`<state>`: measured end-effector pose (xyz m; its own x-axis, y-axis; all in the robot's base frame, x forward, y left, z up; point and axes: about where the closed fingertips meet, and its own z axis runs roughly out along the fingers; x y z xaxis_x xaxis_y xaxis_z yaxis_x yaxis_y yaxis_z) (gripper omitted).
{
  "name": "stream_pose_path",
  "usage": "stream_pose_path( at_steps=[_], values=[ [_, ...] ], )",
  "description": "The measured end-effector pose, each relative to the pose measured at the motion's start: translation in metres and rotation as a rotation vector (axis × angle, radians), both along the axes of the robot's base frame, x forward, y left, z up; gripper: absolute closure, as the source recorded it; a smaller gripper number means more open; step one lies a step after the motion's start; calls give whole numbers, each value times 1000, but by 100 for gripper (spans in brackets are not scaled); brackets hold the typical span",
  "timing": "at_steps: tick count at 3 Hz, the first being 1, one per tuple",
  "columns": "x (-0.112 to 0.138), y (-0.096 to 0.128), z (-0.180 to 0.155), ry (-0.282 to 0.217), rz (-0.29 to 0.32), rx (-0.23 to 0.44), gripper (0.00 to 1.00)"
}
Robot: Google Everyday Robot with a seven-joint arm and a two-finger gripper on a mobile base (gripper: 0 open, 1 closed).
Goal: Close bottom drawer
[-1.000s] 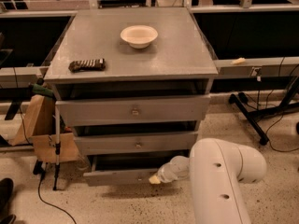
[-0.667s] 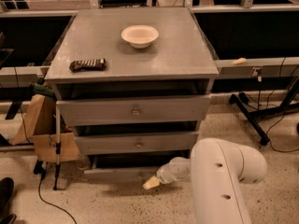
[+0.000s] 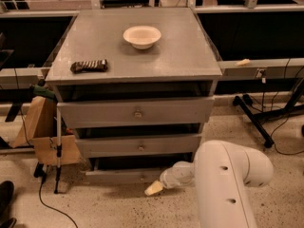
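The bottom drawer (image 3: 124, 175) is the slimmest grey front, lowest of three in the grey cabinet (image 3: 137, 46). It stands pulled out a little, with a dark gap above its front. My gripper (image 3: 153, 188) reaches down low in front of the cabinet, its pale tip just right of the drawer's small central knob (image 3: 141, 177) and slightly below the front panel. The white arm (image 3: 228, 184) fills the lower right.
The middle drawer (image 3: 140, 145) and the top drawer (image 3: 137, 112) sit above. A white bowl (image 3: 142, 36) and a dark snack bar (image 3: 89, 66) lie on the cabinet top. A cardboard box (image 3: 45, 132) and a pole (image 3: 58, 146) stand to the left. A black stand leg (image 3: 254, 118) is at right.
My gripper tip has slid a little to the left along the drawer front, towards the knob. The drawer itself has moved in a little.
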<state>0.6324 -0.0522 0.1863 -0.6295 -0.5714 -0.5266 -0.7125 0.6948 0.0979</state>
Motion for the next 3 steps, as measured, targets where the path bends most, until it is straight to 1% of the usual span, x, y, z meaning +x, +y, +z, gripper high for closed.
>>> stream_pose_path(
  at_steps=[1,2,3],
  values=[
    [5,-2,-1,-8,-25,-6,0],
    [1,-2,-1,-8,-25,-6,0],
    [2,-8,-5,1,-73,-24,19]
  ],
)
